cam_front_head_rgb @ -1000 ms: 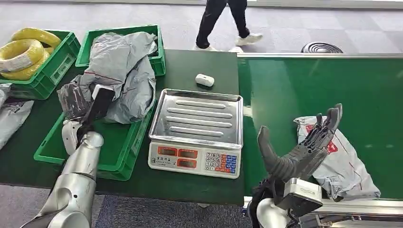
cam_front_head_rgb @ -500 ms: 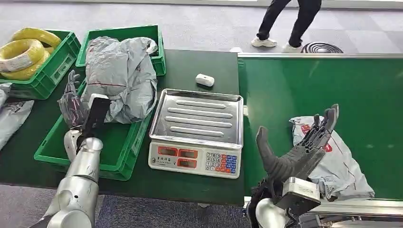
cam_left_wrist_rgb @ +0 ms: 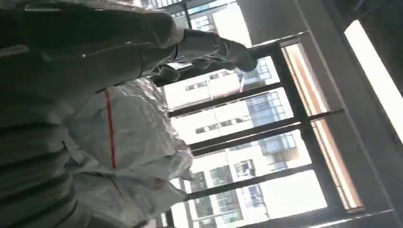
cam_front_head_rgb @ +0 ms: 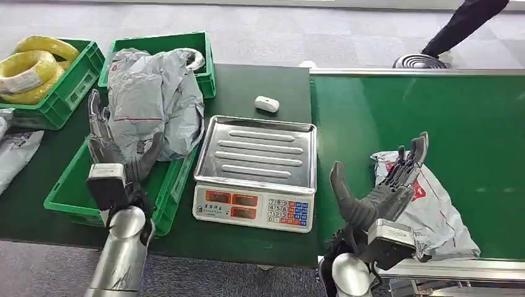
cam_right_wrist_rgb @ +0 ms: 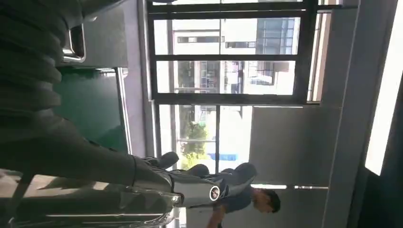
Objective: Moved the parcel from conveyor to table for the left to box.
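A big crumpled grey parcel [cam_front_head_rgb: 155,99] lies across two green crates [cam_front_head_rgb: 68,199] on the dark table [cam_front_head_rgb: 247,93]. My left hand [cam_front_head_rgb: 114,148] rests open against its lower left part, fingers up its side and thumb at its lower edge. The left wrist view shows the same grey parcel [cam_left_wrist_rgb: 128,142], with a red line, against my left hand [cam_left_wrist_rgb: 142,42]. On the green conveyor [cam_front_head_rgb: 402,111] lies a grey-white parcel [cam_front_head_rgb: 433,213] with red print. My right hand [cam_front_head_rgb: 384,189] stands open at that parcel's left edge, fingers spread, holding nothing.
A scale with a steel pan [cam_front_head_rgb: 254,154] sits between the crates and the conveyor, a small white object [cam_front_head_rgb: 267,104] behind it. A crate of yellow coils [cam_front_head_rgb: 43,68] stands far left, another grey bag [cam_front_head_rgb: 15,154] at the left edge. A person's leg [cam_front_head_rgb: 464,25] passes behind.
My left hand has risen a little but stays on the grey parcel. The conveyor parcel has slid left toward my right hand. The person has walked right.
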